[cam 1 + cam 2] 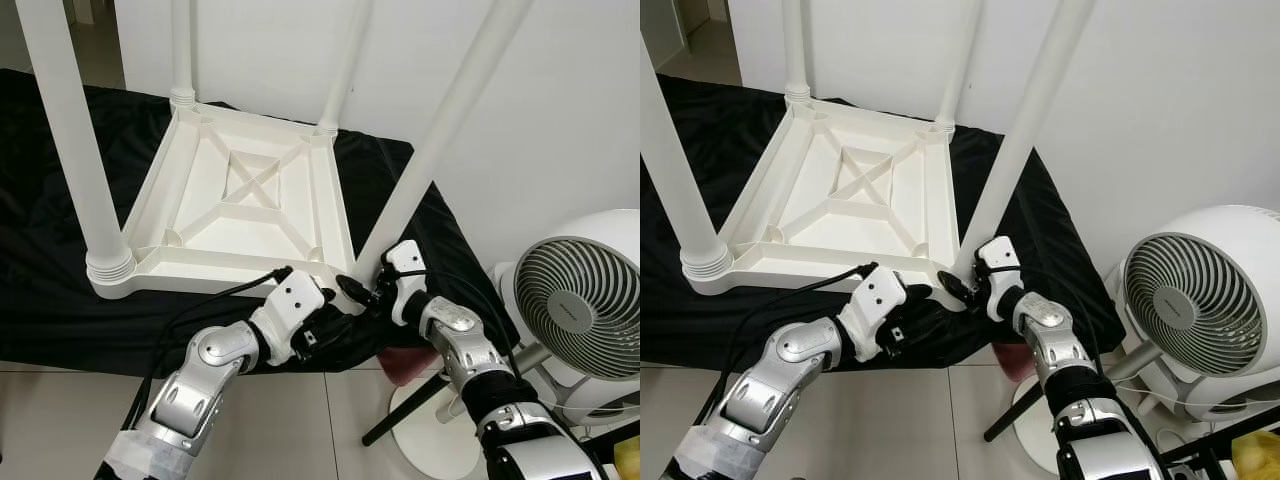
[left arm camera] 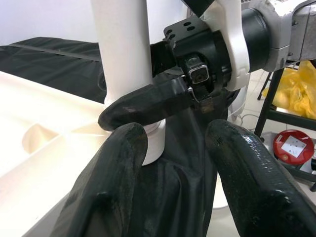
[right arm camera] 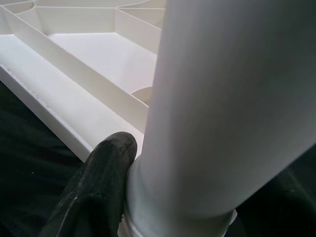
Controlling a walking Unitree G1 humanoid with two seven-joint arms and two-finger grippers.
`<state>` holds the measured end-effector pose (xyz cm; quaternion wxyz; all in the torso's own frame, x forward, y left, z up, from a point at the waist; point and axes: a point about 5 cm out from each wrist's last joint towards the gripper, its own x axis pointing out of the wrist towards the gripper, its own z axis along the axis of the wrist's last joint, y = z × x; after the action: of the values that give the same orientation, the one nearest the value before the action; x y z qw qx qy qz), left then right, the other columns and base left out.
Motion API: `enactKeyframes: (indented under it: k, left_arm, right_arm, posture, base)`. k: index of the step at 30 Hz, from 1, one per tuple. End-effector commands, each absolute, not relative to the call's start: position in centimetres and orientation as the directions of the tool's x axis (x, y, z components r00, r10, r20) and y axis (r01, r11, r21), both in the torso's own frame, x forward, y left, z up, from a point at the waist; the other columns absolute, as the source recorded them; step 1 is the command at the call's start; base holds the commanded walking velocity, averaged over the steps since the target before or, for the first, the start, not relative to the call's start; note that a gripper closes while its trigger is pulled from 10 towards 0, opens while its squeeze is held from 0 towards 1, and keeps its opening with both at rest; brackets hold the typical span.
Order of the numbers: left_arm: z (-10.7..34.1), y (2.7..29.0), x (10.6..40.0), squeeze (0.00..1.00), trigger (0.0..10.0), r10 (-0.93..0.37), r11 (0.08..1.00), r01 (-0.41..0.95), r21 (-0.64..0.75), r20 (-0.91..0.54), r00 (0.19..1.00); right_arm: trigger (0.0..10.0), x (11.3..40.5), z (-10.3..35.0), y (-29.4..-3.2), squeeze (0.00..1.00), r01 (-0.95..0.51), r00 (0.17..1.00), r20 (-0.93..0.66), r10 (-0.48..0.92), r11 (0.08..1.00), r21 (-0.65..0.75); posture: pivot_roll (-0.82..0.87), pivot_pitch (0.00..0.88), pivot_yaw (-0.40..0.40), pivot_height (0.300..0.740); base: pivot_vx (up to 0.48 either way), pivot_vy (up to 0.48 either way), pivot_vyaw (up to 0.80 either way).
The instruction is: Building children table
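A white plastic table lies upside down on a black cloth, with its legs standing up from the corners. My right gripper is shut on the base of the near-right leg. One of its fingers presses against the leg's collar, and another finger crosses the front of the leg. My left gripper is open just below that corner. Its two fingers stand apart with only cloth between them, their tips close to the leg's base.
A white floor fan on a round base stands close at the right, beside my right arm. The near-left leg rises tall at the left. A white wall is behind the table and tiled floor lies in front of it.
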<state>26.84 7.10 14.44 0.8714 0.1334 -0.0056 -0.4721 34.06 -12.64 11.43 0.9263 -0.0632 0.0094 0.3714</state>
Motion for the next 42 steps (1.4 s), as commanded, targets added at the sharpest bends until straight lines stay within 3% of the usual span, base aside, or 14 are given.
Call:
enactKeyframes:
  k: [1,2,3,4,11,14,17,19,26,30,37,38,42]
  left_arm:
    - [14.6,6.7,26.8,0.00,10.0,-0.825,0.518,0.820,0.243,-0.113,0.554]
    - [14.6,6.7,26.8,0.00,10.0,-0.825,0.517,0.821,0.243,-0.113,0.554]
    - [14.6,6.7,26.8,0.00,10.0,-0.826,0.516,0.821,0.244,-0.113,0.553]
    - [14.7,6.7,26.9,0.00,10.0,-0.825,0.516,0.821,0.245,-0.113,0.553]
    - [14.7,6.7,26.9,0.00,10.0,-0.826,0.516,0.821,0.245,-0.112,0.553]
    - [14.6,6.7,26.8,0.00,10.0,-0.824,0.519,0.820,0.241,-0.112,0.555]
    - [14.6,6.7,26.8,0.00,10.0,-0.824,0.519,0.820,0.240,-0.112,0.555]
    - [14.6,6.5,26.7,0.00,10.0,-0.826,0.518,0.822,0.237,-0.110,0.552]
    - [14.6,6.5,26.7,0.00,10.0,-0.831,0.511,0.827,0.236,-0.112,0.545]
    - [14.6,6.5,26.7,0.00,10.0,-0.831,0.511,0.827,0.237,-0.112,0.545]
    - [14.5,6.5,26.6,0.00,10.0,-0.831,0.509,0.828,0.236,-0.115,0.543]
    - [14.5,6.5,26.6,0.00,10.0,-0.831,0.509,0.828,0.236,-0.115,0.544]
    - [14.6,6.5,26.7,0.00,10.0,-0.830,0.512,0.826,0.238,-0.112,0.547]
  right_arm:
    - [0.0,33.9,10.6,-13.5,0.00,-0.681,0.732,-0.104,0.674,0.727,-0.087]
    - [0.0,33.9,10.6,-13.6,0.00,-0.674,0.739,-0.101,0.666,0.734,-0.088]
    - [7.4,33.9,10.5,-13.7,0.00,-0.669,0.743,-0.098,0.662,0.739,-0.078]
    - [10.0,33.9,10.5,-13.9,0.00,-0.660,0.751,-0.093,0.654,0.748,-0.073]
    - [10.0,34.0,10.4,-14.0,0.00,-0.603,0.796,-0.094,0.598,0.796,-0.043]
    - [10.0,34.0,9.8,-13.8,0.00,-0.431,0.892,-0.140,0.430,0.902,0.026]
    - [10.0,33.9,9.7,-13.7,0.00,-0.378,0.913,-0.151,0.380,0.925,0.042]
    - [10.0,33.4,9.3,-13.3,0.00,-0.240,0.953,-0.173,0.247,0.969,0.062]
    - [10.0,31.9,8.6,-11.3,0.00,-0.023,0.978,-0.207,0.037,0.998,0.066]
    - [10.0,31.4,9.0,-9.5,0.00,-0.052,0.979,-0.191,0.073,0.992,0.113]
    - [10.0,31.5,10.5,-10.4,0.00,-0.066,0.990,-0.122,0.076,0.994,0.089]
    - [10.0,31.5,10.7,-10.6,1.00,-0.071,0.991,-0.108,0.081,0.993,0.097]
    - [10.0,31.5,11.5,-11.3,1.00,-0.110,0.992,-0.055,0.118,0.986,0.126]
  posture:
    - [0.13,0.001,-0.183,0.740]
    - [0.13,0.003,-0.184,0.740]
    - [0.13,0.003,-0.184,0.740]
    - [0.13,0.005,-0.183,0.740]
    - [0.13,0.005,-0.185,0.740]
    - [0.13,0.007,-0.192,0.740]
    - [0.13,0.007,-0.192,0.740]
    - [0.12,0.012,-0.193,0.740]
    - [0.12,0.017,-0.192,0.740]
    - [0.12,0.017,-0.193,0.740]
    - [0.12,0.018,-0.194,0.740]
    - [0.12,0.018,-0.194,0.740]
    - [0.12,0.018,-0.196,0.740]
  base:
    - [0.000,0.000,0.00]
    - [0.000,0.000,0.00]
    - [0.000,0.000,0.00]
    - [0.000,0.000,0.00]
    - [0.000,0.000,0.00]
    - [0.000,0.000,0.00]
    - [0.000,0.000,0.00]
    - [0.000,0.000,0.00]
    - [0.000,0.000,0.00]
    - [0.000,0.000,0.00]
    - [0.000,0.000,0.00]
    - [0.000,0.000,0.00]
    - [0.000,0.000,0.00]
